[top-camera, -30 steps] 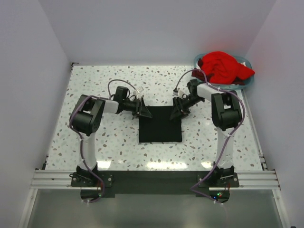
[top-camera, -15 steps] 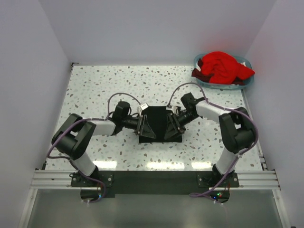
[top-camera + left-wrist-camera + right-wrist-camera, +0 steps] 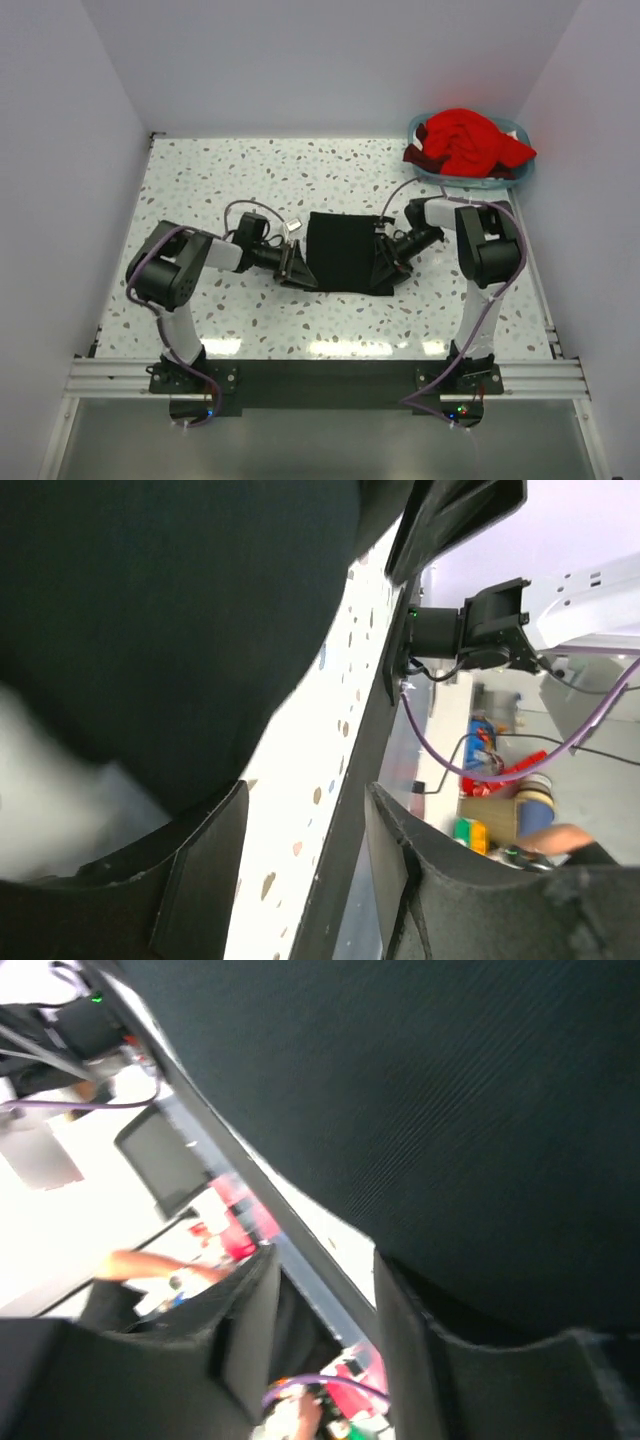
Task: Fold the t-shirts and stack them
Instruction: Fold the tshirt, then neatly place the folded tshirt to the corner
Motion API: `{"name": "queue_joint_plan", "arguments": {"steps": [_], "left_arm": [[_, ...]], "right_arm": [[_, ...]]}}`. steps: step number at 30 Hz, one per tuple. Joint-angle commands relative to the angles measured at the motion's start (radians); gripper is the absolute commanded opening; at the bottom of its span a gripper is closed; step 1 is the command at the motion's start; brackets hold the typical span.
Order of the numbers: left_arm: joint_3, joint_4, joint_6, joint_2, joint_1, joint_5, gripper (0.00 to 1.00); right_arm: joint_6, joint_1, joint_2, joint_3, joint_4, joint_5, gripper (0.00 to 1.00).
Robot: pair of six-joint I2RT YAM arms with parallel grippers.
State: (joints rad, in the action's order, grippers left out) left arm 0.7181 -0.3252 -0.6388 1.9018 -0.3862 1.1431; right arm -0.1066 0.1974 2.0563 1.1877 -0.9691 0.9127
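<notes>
The black t-shirt (image 3: 345, 250) lies folded in a small rectangle on the speckled table (image 3: 200, 180). My left gripper (image 3: 297, 268) is low at its near left corner, and my right gripper (image 3: 383, 265) at its near right corner. In the left wrist view the gripper (image 3: 305, 810) is open, with only bare table between the fingers (image 3: 205, 865) and the black cloth (image 3: 170, 610) beside it. In the right wrist view the gripper (image 3: 320, 1270) is open and empty under the black cloth (image 3: 450, 1090). The red t-shirt (image 3: 465, 140) lies bunched in the basket.
The light blue plastic basket (image 3: 520, 172) stands at the far right corner of the table. White walls close in the table on the left, the back and the right. The metal rail (image 3: 320, 378) with both arm bases runs along the near edge.
Both grippers shifted the folded black t-shirt slightly back and to the right. They now sit open at the near corners, with the cloth let go.
</notes>
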Motion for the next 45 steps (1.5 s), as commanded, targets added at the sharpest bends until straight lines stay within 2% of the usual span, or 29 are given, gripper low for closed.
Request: {"name": "queue_joint_plan", "arguments": {"steps": [1, 2, 3, 5, 6, 7, 8, 10, 11, 12, 15, 19, 23, 25, 29, 32, 37, 41, 45], "left_arm": [[0.058, 0.254, 0.215, -0.216, 0.03, -0.002, 0.56], [0.078, 0.311, 0.297, -0.262, 0.043, -0.02, 0.57], [0.093, 0.354, 0.312, -0.308, 0.058, -0.057, 0.59], [0.124, 0.464, 0.367, -0.417, 0.114, -0.139, 0.67], [0.151, 0.492, 0.379, -0.444, 0.13, -0.21, 0.76], [0.174, 0.573, 0.401, -0.484, 0.157, -0.25, 0.85], [0.22, 0.616, 0.433, -0.501, 0.165, -0.305, 0.9], [0.26, 0.685, 0.452, -0.552, 0.179, -0.489, 1.0], [0.299, 0.696, 0.453, -0.567, 0.181, -0.564, 1.0], [0.32, 0.719, 0.453, -0.578, 0.181, -0.701, 1.0], [0.4, 0.777, 0.501, -0.595, 0.196, -0.863, 1.0], [0.432, 0.818, 0.548, -0.63, 0.207, -0.907, 1.0], [0.409, 0.824, 0.599, -0.678, 0.208, -0.918, 1.0], [0.409, 0.853, 0.623, -0.685, 0.208, -0.887, 1.0], [0.42, 0.884, 0.697, -0.678, 0.21, -0.853, 1.0], [0.437, 0.893, 0.735, -0.659, 0.21, -0.826, 1.0], [0.463, 0.87, 0.786, -0.616, 0.21, -0.769, 1.0], [0.488, 0.864, 0.795, -0.57, 0.21, -0.711, 1.0], [0.514, 0.859, 0.798, -0.518, 0.208, -0.683, 1.0]], "right_arm": [[-0.084, -0.016, -0.197, 0.064, -0.123, -0.094, 0.49], [-0.071, -0.015, -0.244, 0.081, -0.112, -0.107, 0.5], [-0.053, -0.015, -0.281, 0.101, -0.097, -0.151, 0.52], [0.022, -0.003, -0.373, 0.144, -0.013, -0.243, 0.61], [0.045, 0.035, -0.396, 0.16, 0.021, -0.379, 0.63], [0.07, 0.062, -0.419, 0.173, 0.067, -0.447, 0.64], [0.083, 0.095, -0.426, 0.182, 0.085, -0.525, 0.69], [0.088, 0.201, -0.423, 0.21, 0.119, -0.712, 0.88], [0.091, 0.232, -0.404, 0.219, 0.127, -0.762, 0.89], [0.094, 0.282, -0.394, 0.237, 0.132, -0.79, 0.9], [0.126, 0.368, -0.323, 0.268, 0.161, -0.883, 0.95], [0.171, 0.418, -0.193, 0.309, 0.176, -0.929, 0.96], [0.154, 0.415, -0.058, 0.323, 0.17, -0.979, 0.98], [0.121, 0.396, -0.001, 0.313, 0.155, -0.966, 0.99], [0.022, 0.32, -0.005, 0.264, 0.107, -0.925, 0.99], [-0.097, 0.211, -0.08, 0.188, 0.078, -0.914, 0.99], [-0.388, -0.015, -0.175, 0.076, 0.04, -0.914, 0.99], [-0.596, -0.229, -0.167, 0.067, 0.043, -0.916, 0.99], [-0.805, -0.363, -0.113, 0.105, 0.046, -0.914, 0.99]]}}
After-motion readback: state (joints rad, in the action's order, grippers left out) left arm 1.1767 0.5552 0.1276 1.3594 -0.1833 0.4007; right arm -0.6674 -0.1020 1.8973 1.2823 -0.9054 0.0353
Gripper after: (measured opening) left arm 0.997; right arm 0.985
